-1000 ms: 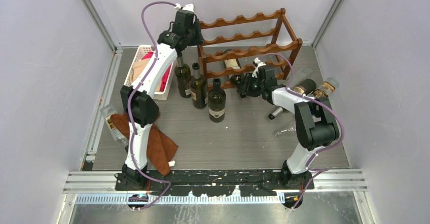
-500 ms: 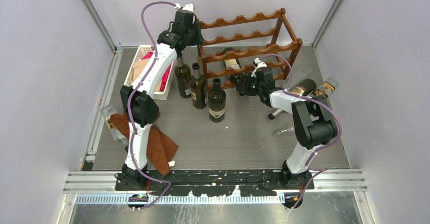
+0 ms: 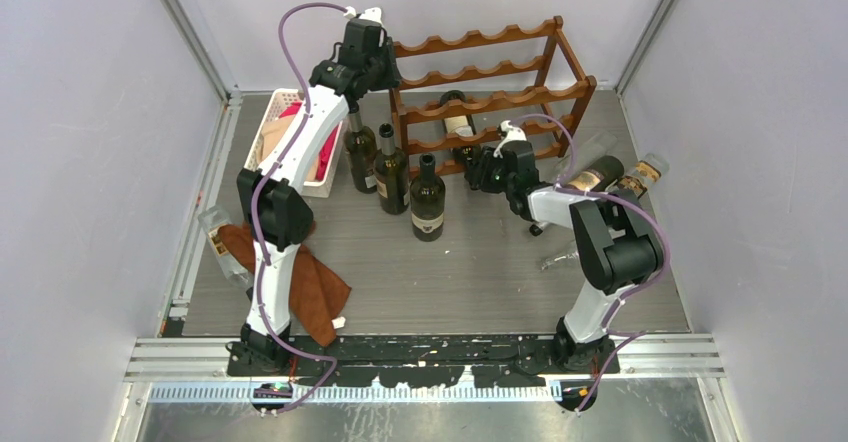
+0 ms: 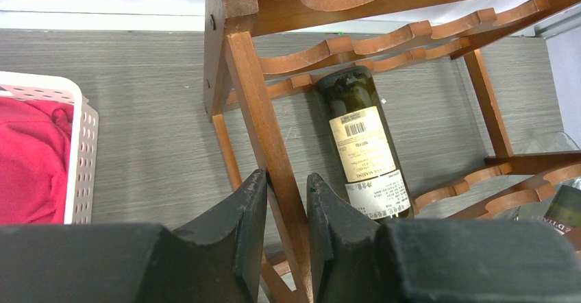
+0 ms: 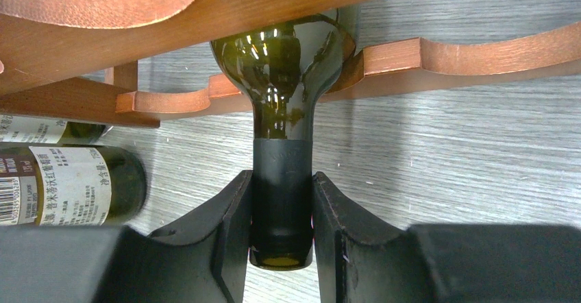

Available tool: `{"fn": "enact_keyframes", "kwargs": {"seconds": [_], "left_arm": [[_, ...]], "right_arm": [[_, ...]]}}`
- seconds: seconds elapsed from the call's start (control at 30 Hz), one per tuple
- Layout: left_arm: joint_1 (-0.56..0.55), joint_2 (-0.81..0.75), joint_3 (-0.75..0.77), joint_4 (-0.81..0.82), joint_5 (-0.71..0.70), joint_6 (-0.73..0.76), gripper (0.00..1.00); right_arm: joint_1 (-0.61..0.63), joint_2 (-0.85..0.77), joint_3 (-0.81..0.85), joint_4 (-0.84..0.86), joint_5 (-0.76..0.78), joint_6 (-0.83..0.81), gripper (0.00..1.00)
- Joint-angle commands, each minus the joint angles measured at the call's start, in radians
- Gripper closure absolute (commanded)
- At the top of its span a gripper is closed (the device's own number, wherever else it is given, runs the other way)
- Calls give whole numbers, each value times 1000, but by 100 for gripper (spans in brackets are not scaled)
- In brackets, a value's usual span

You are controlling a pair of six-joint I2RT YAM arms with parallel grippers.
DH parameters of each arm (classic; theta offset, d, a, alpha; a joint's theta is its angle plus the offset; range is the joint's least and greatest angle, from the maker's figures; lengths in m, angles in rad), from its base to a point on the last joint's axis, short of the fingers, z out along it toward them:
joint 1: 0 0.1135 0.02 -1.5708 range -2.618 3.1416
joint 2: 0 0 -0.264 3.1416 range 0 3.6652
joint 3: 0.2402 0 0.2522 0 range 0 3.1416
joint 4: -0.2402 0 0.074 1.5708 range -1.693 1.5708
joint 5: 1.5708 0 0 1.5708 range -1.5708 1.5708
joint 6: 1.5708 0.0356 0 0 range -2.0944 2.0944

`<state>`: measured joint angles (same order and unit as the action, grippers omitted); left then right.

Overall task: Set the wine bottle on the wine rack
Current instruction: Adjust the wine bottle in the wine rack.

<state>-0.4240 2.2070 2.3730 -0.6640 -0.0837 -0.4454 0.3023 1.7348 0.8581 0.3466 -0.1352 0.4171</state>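
Note:
The dark wooden wine rack (image 3: pixel 490 67) stands at the back of the table. A green wine bottle (image 3: pixel 458 122) lies in its lowest tier, base to the rear. My right gripper (image 3: pixel 480 170) is shut on that bottle's neck (image 5: pixel 282 173), and the bottle's shoulder (image 5: pixel 284 63) rests in a scallop of the front rail (image 5: pixel 438 56). My left gripper (image 3: pixel 374 72) is shut on the rack's left front post (image 4: pixel 257 90), its fingertips (image 4: pixel 255 186) pressed to either side. The labelled bottle (image 4: pixel 360 138) shows behind that post.
Three upright dark bottles (image 3: pixel 428 197) (image 3: pixel 391 170) (image 3: pixel 361 152) stand in front of the rack's left end. A white basket (image 3: pixel 280 132) with red cloth is at the left. A brown cloth (image 3: pixel 315 292) lies near left. Clear bottles (image 3: pixel 600 172) lie at the right.
My right gripper has pushed toward the rack, and the wine bottle has slid a little deeper into the lowest tier. The left arm has held still on the post.

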Motion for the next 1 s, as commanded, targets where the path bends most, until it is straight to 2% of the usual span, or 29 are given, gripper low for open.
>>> {"fn": "enact_keyframes", "kwargs": {"seconds": [0.0,0.33,0.6,0.97], "left_arm": [[-1,2,8,40,32,5,72],[-1,8,8,40,41,7,72],[-1,10,11,32,48,17,72],[-1,9,2,33,58,22,72]], "right_arm": [[16,11,-29,57,67,0,93],[19,50,-37,195,131,-37,94],[19,62,-31,249,176,-32,94],[18,67,10,316,240,-112,90]]}}
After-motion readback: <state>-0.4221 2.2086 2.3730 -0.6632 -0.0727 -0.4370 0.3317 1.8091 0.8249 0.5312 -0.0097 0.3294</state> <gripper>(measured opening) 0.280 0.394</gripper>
